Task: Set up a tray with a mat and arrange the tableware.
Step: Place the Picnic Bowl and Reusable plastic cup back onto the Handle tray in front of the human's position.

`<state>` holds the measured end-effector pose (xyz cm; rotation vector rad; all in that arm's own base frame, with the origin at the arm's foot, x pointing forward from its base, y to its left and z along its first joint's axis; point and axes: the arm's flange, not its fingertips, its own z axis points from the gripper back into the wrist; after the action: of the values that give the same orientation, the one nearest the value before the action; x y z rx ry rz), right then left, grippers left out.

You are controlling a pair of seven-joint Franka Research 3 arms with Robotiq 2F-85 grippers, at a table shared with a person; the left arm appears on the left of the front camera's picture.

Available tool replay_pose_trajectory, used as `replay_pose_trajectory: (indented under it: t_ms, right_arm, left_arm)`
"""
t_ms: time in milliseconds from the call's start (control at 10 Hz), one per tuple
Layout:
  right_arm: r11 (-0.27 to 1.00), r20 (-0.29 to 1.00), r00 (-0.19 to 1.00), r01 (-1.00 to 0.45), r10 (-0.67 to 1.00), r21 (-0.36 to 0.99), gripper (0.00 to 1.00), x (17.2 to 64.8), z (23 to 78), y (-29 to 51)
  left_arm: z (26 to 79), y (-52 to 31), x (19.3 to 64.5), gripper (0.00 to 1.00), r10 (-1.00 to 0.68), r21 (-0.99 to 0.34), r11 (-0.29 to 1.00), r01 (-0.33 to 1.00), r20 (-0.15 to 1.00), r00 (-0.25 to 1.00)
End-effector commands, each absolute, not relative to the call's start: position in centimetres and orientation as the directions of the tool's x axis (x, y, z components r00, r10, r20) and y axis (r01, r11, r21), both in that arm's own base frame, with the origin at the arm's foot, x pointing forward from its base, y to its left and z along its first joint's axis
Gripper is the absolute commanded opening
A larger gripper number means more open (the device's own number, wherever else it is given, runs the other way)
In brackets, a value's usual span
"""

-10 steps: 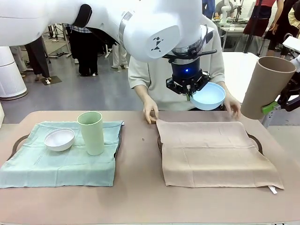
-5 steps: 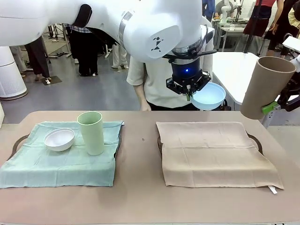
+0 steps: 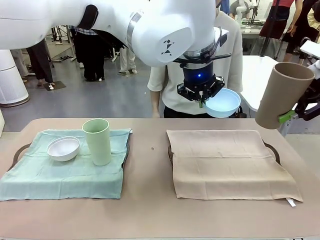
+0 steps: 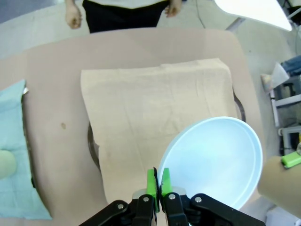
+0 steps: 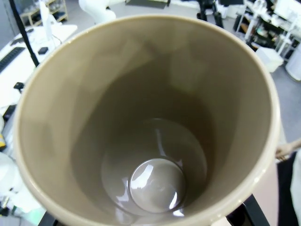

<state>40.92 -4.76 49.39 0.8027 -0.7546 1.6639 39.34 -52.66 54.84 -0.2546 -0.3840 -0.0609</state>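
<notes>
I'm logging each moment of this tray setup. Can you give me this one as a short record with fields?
left gripper: shut on light blue bowl, held above the beige mat
right gripper: holds tan-brown cup aloft at the table's right edge
green mat: white bowl and pale green cup standing on it
person: standing at far side

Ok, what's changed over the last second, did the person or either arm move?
The person took both hands off the tan mat and stood back from the table. Each arm kept its hold in the air: the left gripper on the light blue bowl, the right gripper on the tan-brown cup. White bowl and green cup unmoved.
</notes>
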Motion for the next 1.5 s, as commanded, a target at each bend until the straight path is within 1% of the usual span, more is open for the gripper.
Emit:
replay_pose_trajectory:
  t_ms: [0, 200, 300, 400, 500, 600, 700, 800, 900, 1100, 1200, 1300, 1400]
  right_arm:
    - [-0.264, 0.81, -0.215, -0.961, 0.546, -0.077, 0.8, 44.0, 46.2, -5.3]
    - [-0.274, 0.8, -0.213, -0.96, 0.561, -0.063, 0.8, 46.8, 43.0, -6.0]
    - [-0.225, 0.816, -0.171, -0.973, 0.552, -0.052, 0.8, 48.9, 41.5, -6.2]
    - [-0.167, 0.808, -0.131, -0.985, 0.574, -0.041, 0.8, 49.5, 40.1, -6.4]
    - [-0.081, 0.803, -0.075, -0.996, 0.591, -0.033, 0.8, 50.4, 38.7, -6.5]
    - [-0.049, 0.81, -0.05, -0.998, 0.584, -0.026, 0.8, 51.1, 37.7, -6.6]
    - [-0.042, 0.821, -0.027, -0.999, 0.57, -0.004, 0.8, 51.6, 36.9, -6.4]
    - [-0.067, 0.831, -0.032, -0.998, 0.555, 0.006, 0.8, 51.6, 36.6, -6.7]
    - [-0.075, 0.806, -0.064, -0.997, 0.588, -0.024, 0.8, 51.0, 36.6, -7.2]
    - [-0.075, 0.806, -0.064, -0.997, 0.588, -0.024, 0.8, 51.0, 36.6, -7.2]
    - [-0.069, 0.811, -0.051, -0.998, 0.582, -0.014, 0.81, 51.2, 36.1, -7.1]
    - [-0.042, 0.813, -0.009, -0.999, 0.582, 0.019, 0.81, 51.7, 35.1, -7.2]
    - [-0.046, 0.823, -0.001, -0.998, 0.568, 0.031, 0.81, 52.0, 34.0, -7.4]
  left_arm:
    - [51.9, -52.1, 41.1, 0.04, -0.018, -0.248, 0.964, 0.101, 0.314, 0.949]
    - [48.5, -51.9, 42.8, 0.04, -0.044, -0.225, 0.968, 0.111, 0.284, 0.958]
    - [46.9, -51.7, 44.2, 0.04, -0.056, -0.214, 0.971, 0.107, 0.233, 0.971]
    - [45.5, -51.9, 44.4, 0.04, -0.056, -0.213, 0.972, 0.101, 0.208, 0.976]
    - [44.4, -52.0, 44.8, 0.04, -0.066, -0.213, 0.971, 0.109, 0.197, 0.978]
    - [43.5, -52.0, 45.2, 0.04, -0.082, -0.214, 0.969, 0.124, 0.194, 0.978]
    - [43.1, -51.9, 45.4, 0.04, -0.098, -0.204, 0.969, 0.138, 0.195, 0.976]
    - [42.7, -52.0, 45.4, 0.04, -0.089, -0.196, 0.972, 0.132, 0.214, 0.973]
    - [42.4, -52.0, 45.1, 0.04, -0.073, -0.186, 0.976, 0.109, 0.188, 0.979]
    - [42.4, -52.0, 45.1, 0.04, -0.073, -0.186, 0.976, 0.109, 0.188, 0.979]
    - [42.3, -52.0, 45.2, 0.04, -0.078, -0.182, 0.977, 0.114, 0.193, 0.978]
    - [41.4, -52.0, 46.4, 0.04, -0.078, -0.163, 0.98, 0.113, 0.209, 0.975]
    - [40.6, -52.1, 47.0, 0.04, -0.105, -0.183, 0.972, 0.149, 0.232, 0.967]
